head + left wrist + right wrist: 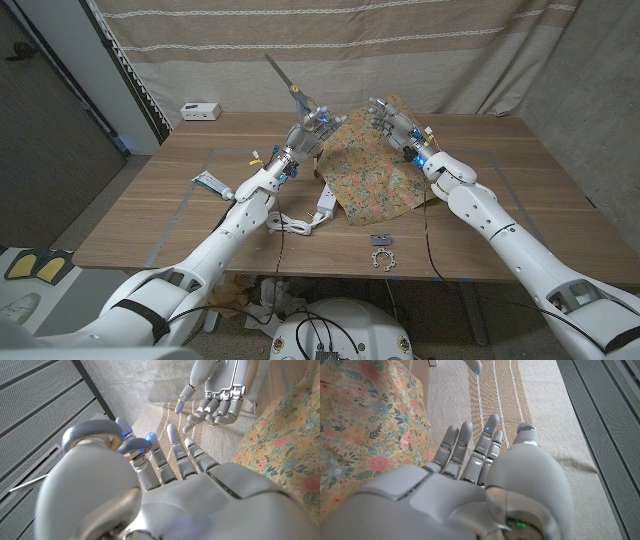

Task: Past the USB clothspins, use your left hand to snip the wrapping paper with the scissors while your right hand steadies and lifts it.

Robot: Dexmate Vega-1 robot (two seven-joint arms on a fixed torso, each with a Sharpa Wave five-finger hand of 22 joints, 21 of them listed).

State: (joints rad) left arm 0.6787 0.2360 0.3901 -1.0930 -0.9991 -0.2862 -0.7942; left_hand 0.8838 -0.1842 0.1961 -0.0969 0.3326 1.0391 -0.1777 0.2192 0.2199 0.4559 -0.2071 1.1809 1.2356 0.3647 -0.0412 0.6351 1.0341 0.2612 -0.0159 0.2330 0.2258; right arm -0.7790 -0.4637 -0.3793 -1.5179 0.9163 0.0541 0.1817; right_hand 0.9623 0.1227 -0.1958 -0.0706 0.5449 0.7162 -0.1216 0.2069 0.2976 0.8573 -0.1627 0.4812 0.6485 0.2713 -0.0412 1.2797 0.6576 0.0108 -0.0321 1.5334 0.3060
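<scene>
Left hand (170,485) seen from behind, fingers (176,447) extended; right hand (215,390) beyond, fingers apart; floral paper (280,455) beside both.

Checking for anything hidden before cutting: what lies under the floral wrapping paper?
The wrapping paper drapes over the wooden table, the right robot hand held empty above it. A white power strip shows at its near-left edge. Anything beneath is covered.

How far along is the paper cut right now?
Done: the left hand grips the grey-handled scissors, blades pointing up and away. In hand: the right hand is at the far edge of the floral brown wrapping paper, hovering over it, holding nothing. Left: no snip is visible; the blades still need to come down onto the paper's edge.
</scene>
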